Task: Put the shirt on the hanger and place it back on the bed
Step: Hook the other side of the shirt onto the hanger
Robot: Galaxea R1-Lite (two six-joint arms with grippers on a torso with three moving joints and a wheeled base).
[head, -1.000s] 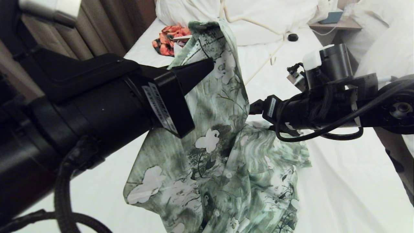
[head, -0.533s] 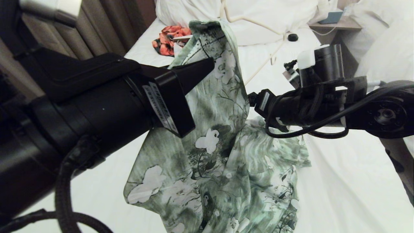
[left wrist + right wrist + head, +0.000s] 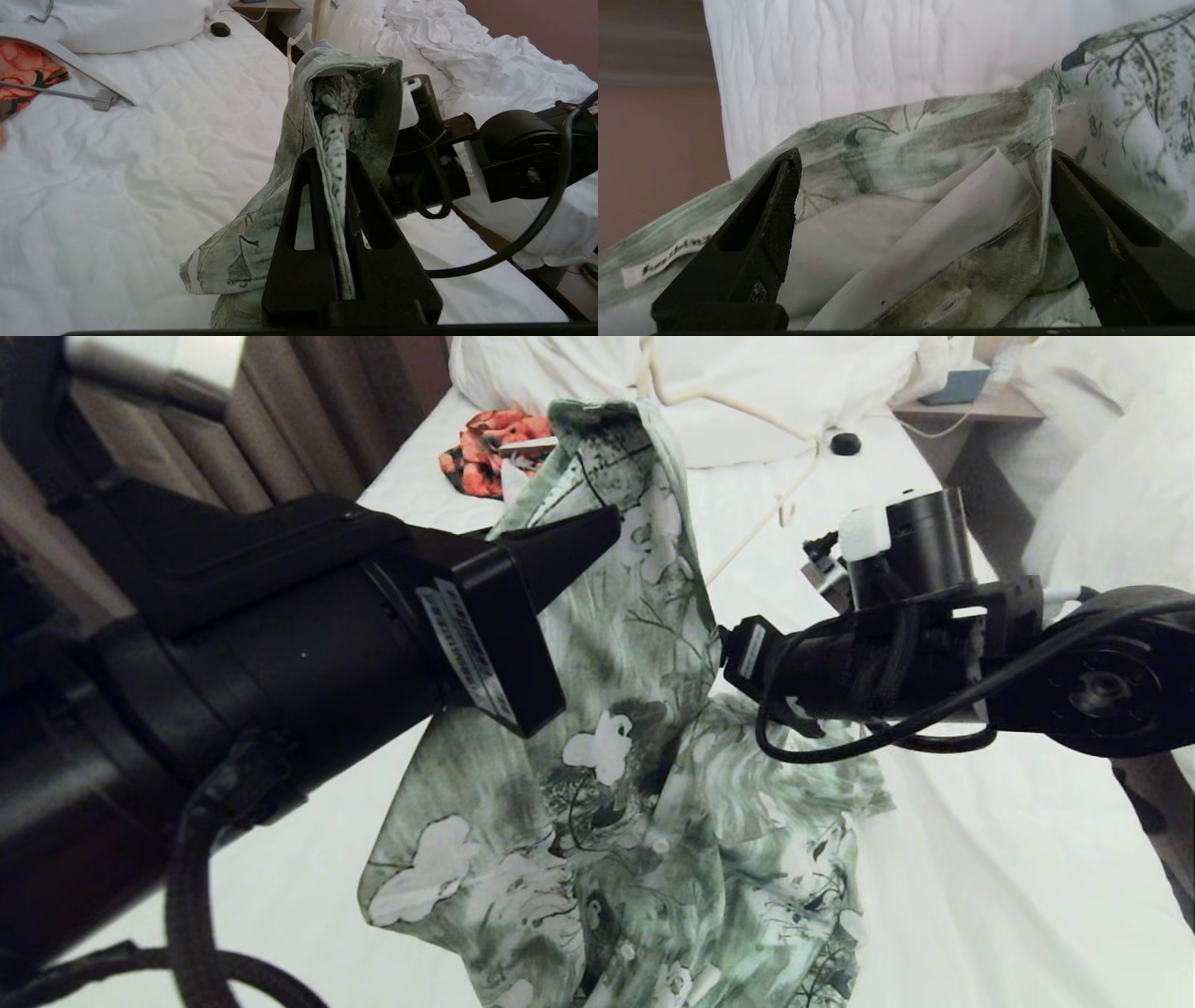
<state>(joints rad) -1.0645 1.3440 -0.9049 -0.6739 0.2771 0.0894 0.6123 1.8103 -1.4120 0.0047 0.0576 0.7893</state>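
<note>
left hand [image 3: 334, 186] pinching shirt [image 3: 644, 784] — lifted

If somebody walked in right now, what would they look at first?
Probably the green flowery shirt, lifted up off the white bed like a little tent, because the left gripper has its jaws pinched shut on a fold of it. Next, the right gripper, jaws wide open, right up against the shirt's collar. Far back near the pillows lies an orange-red garment.

Green floral shirt [image 3: 644, 747] draped above bed [image 3: 980, 887]
</note>
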